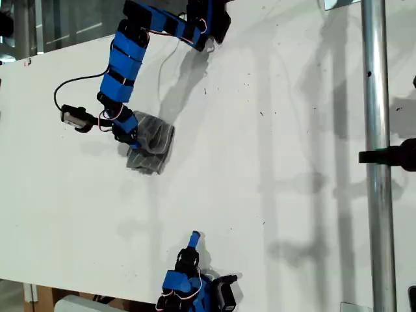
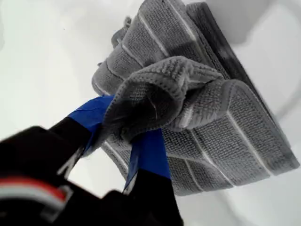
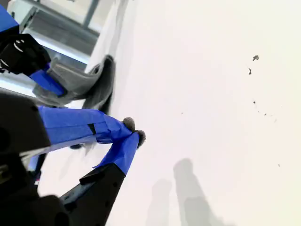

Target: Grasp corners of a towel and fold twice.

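- On the white worktop [image 1: 273,195], toward the exterior view's left, the towel [image 1: 151,148] lies as a thick folded bundle
- my first claw [image 2: 127,136] is pinched shut on a bunched corner [image 2: 155,101] of its top layer; dragging from here could, I judge, undo the stacked folds
- my second claw [image 3: 134,132] sits well apart, tips together, empty
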Robot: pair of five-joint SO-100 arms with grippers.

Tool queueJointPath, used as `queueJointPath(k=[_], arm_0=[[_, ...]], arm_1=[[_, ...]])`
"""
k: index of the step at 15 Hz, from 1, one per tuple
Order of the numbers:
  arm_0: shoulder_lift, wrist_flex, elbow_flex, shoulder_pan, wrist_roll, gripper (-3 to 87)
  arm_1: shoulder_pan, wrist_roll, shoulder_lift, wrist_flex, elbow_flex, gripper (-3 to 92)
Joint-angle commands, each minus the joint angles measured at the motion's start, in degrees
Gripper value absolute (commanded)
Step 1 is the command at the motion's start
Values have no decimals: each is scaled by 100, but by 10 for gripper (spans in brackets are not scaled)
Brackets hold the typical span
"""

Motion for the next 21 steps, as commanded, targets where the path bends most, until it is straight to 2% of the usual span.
queueJointPath(k=[1, 2, 3, 4, 5, 8, 10, 13, 14, 16, 17, 18, 19, 20, 21], arm_0=[[35, 44, 35, 44, -35, -29], [35, 44, 35, 35, -35, -29], [35, 44, 35, 35, -35, -29], [35, 44, 35, 35, -26, -29], [35, 44, 35, 35, -26, -29], [35, 44, 35, 18, -26, -29], [35, 44, 35, -9, -18, -29], [35, 53, 35, 18, -255, -19], [35, 53, 35, 44, -387, -18], [35, 396, 35, 114, -1187, -19], [35, 712, 35, 132, -2153, -6], [26, 800, 35, 149, -2338, 24], [18, 800, 35, 255, -1652, -8], [18, 800, 35, 624, -1670, 25], [26, 800, 35, 791, -1916, 26]], arm_1=[[-88, -132, 158, -835, -457, 17], [-79, -62, 220, -1257, -466, 313], [-53, -26, 360, -1723, -369, 265], [-9, -18, 642, -2312, -193, 103], [18, -62, 905, -2584, -193, 15], [79, -70, 905, -2382, -475, -3], [132, -35, 1362, -2215, 114, -3], [18, -316, 3076, -141, 1854, -3], [-9, -44, 3788, 519, 2804, -2], [-114, 448, 5555, 694, 5177, -2], [-105, 809, 6557, 747, 6354, -2], [-176, 1046, 7541, 1046, 7119, -2], [-246, 1151, 8244, 1529, 7479, -2], [-272, 1301, 8868, 1916, 7770, -2], [-255, 1802, 9686, 2206, 8209, -2]])
